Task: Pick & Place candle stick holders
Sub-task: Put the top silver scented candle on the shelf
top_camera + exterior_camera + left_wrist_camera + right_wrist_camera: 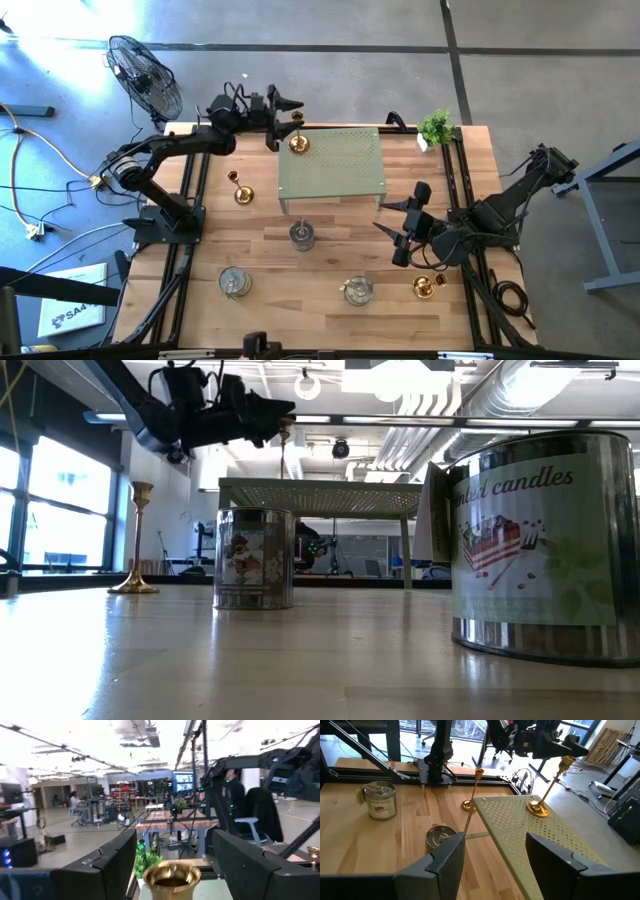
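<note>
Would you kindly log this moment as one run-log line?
left gripper: open around gold holder on green perforated stand | right gripper: open, empty, above table

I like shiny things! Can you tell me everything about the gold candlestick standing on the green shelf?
The gold candlestick is shiny brass-looking metal: a round base, a thin stem and a small cup on top. It stands on the green holey shelf, near its back left corner, upright. The left pincer is around its top, with its fingers apart.

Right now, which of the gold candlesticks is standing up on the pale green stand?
The gold candlestick at the perforated stand's far left corner, with the left pincer around its top. The other two stand on the wooden table.
</note>
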Robot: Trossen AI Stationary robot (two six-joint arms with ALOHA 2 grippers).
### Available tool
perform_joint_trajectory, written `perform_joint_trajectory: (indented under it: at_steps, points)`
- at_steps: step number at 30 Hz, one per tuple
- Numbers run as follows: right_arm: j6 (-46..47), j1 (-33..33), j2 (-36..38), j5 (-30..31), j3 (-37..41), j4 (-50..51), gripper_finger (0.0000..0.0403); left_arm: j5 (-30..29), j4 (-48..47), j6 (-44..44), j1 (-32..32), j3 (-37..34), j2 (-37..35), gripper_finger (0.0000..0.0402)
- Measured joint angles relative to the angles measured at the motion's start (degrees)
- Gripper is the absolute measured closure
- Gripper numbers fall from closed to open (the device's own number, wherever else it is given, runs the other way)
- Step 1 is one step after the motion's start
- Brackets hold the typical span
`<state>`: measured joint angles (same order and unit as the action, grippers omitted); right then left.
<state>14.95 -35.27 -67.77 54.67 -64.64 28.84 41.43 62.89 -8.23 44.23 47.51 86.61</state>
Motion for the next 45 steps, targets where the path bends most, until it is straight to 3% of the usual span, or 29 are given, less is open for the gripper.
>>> perform_joint_trajectory:
  at_steps: [5, 15, 20, 29, 37, 42, 45]
  points:
    - [0.01, 0.0, 0.0, -0.01, 0.0, 0.0, 0.0199, 2.4, 0.11, -2.81, 0.01, 2.04, 0.0, 0.0144]
    - [-0.01, 0.0, 0.0, -0.03, 0.0, 0.19, 0.0199, 17.12, 0.37, -13.06, -0.94, 8.23, -1.23, 0.0144]
    - [0.0, 0.0, 0.01, -0.06, 0.0, 0.52, 0.0199, 18.73, -0.03, -13.1, -3.89, 8.5, -4.5, 0.0144]
    - [0.01, 0.0, 0.02, -0.21, 0.0, 0.55, 0.0199, 27.31, -2.26, -16.41, -12.05, 8.52, -12.52, 0.0144]
    - [0.62, 0.0, 0.02, -1.26, 0.0, 0.59, 0.0199, 30.21, -11.26, -17.37, -16.17, 8.52, -17.02, 0.0144]
    - [1.52, 0.0, 0.02, -2.2, 0.0, 0.68, 0.0199, 29.94, -20.85, -17.1, -16.24, 8.5, -19.61, 0.0144]
    - [1.52, 0.0, 0.02, -2.6, 0.0, 0.66, 0.0199, 29.14, -29.13, -12.69, -16.24, 8.5, -21.35, 0.0144]
